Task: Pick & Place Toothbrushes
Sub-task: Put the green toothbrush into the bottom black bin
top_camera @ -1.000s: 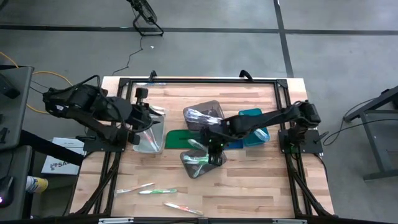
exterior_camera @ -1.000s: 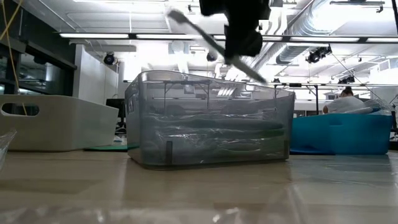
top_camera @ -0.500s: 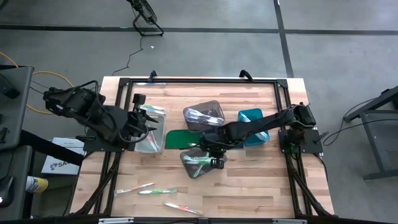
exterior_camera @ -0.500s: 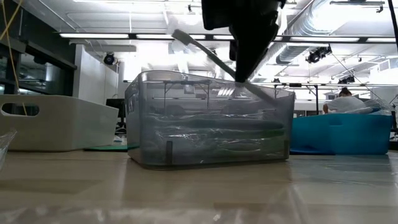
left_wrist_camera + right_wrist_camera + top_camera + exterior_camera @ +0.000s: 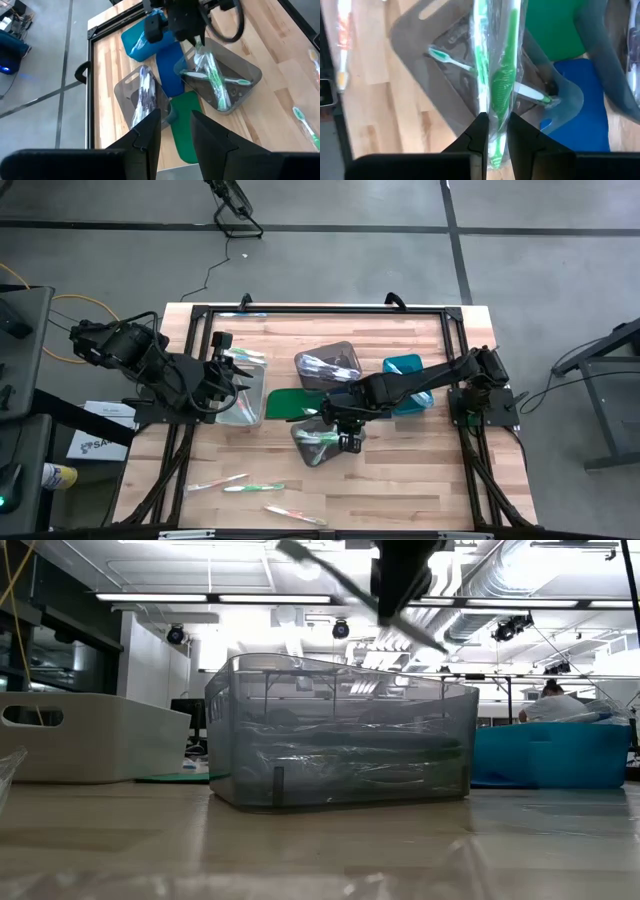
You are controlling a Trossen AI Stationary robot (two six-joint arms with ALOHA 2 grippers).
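Note:
My right gripper (image 5: 338, 422) hovers over the near grey bin (image 5: 322, 442) and is shut on a green toothbrush in a clear wrapper (image 5: 496, 75). In the low view that toothbrush (image 5: 330, 570) slants above the bin (image 5: 340, 735). More green toothbrushes (image 5: 216, 82) lie on the bin's floor. A second grey bin (image 5: 328, 364) holds other wrapped toothbrushes. Three toothbrushes (image 5: 253, 487) lie flat on the wood near the near edge. My left gripper (image 5: 175, 145) is open and holds nothing, above the clear bin (image 5: 240, 395) at the table's left. My right gripper pinches the wrapped toothbrush on its handle (image 5: 496, 117) between the two fingers, coming from above and pointing down. The fingers lie across it. The toothbrush is lifted clear and tilted, with its ends sticking out on both sides of the gripper (image 5: 400, 600).
A teal bin (image 5: 405, 380) stands under my right arm. A green mat (image 5: 285, 402) and a blue mat (image 5: 167, 75) lie flat between the bins. A black frame (image 5: 320, 310) runs along the table's far edge. Bare wood shows toward the near edge.
My right gripper dipped toward the near grey bin, then rose again, staying shut on the toothbrush, which still slants above the bin. It also shifted a little toward the table's right. My left arm shifted slightly over the clear bin.

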